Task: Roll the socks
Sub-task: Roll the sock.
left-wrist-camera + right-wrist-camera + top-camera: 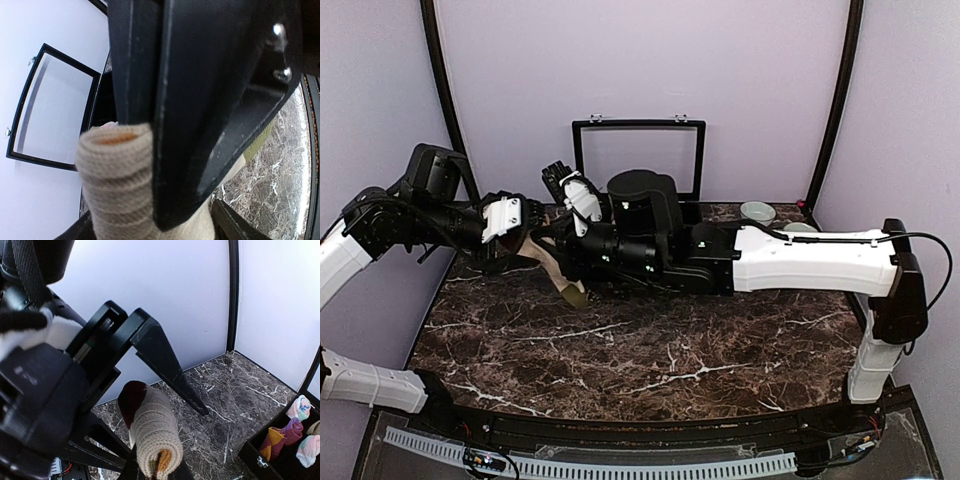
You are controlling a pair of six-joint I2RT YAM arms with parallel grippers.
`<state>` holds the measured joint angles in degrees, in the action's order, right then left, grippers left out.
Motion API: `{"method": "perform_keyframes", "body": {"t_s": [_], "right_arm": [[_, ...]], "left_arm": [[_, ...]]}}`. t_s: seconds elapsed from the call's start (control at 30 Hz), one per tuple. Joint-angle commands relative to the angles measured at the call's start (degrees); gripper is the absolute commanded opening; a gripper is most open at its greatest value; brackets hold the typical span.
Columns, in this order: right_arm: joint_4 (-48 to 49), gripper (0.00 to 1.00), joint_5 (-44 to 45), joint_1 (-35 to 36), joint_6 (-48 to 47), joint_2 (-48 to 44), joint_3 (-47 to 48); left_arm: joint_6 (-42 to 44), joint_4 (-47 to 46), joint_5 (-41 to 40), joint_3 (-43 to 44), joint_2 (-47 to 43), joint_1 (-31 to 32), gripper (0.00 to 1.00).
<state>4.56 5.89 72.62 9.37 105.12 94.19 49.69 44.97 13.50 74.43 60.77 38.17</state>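
My right gripper (156, 473) pinches the rolled striped sock (156, 432). My left gripper (165, 437) gapes wide around it, gripping nothing; the tan foot (553, 268) trails toward five o'clock.

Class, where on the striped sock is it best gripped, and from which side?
Probably grip the rolled bundle across its round sides, coming from the spiral end: it is firm and compact, whereas the tan tail hangs limp toward the table.
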Motion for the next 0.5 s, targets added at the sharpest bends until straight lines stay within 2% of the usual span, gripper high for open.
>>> {"method": "perform_keyframes", "body": {"t_s": [0.0, 0.1, 0.23, 0.4, 0.47], "right_arm": [[4.94, 0.0, -0.74, 0.5, 3.28, 0.23, 1.6], [4.24, 0.0, -2.65, 0.65, 5.27, 1.93, 3.64], [3.0, 0.0, 1.09, 1.29, 8.53, 3.87, 4.89], [7.17, 0.0, 2.44, 1.67, 11.25, 3.98, 2.77], [7.33, 0.0, 3.14, 1.81, 11.69, 4.42, 3.1]], "left_arm": [[1.99, -5.08, -4.72, -2.23, -3.1, 0.27, 0.73], [1.83, -8.21, -7.69, -1.35, -2.52, 0.25, 0.68], [2.16, -10.6, -8.61, 0.54, -2.51, 0.24, 0.65], [2.79, -7.66, -5.04, 0.36, -3.01, 0.44, 0.66], [3.09, -7.38, -6.06, -0.19, -3.03, 0.92, 0.63]]}}
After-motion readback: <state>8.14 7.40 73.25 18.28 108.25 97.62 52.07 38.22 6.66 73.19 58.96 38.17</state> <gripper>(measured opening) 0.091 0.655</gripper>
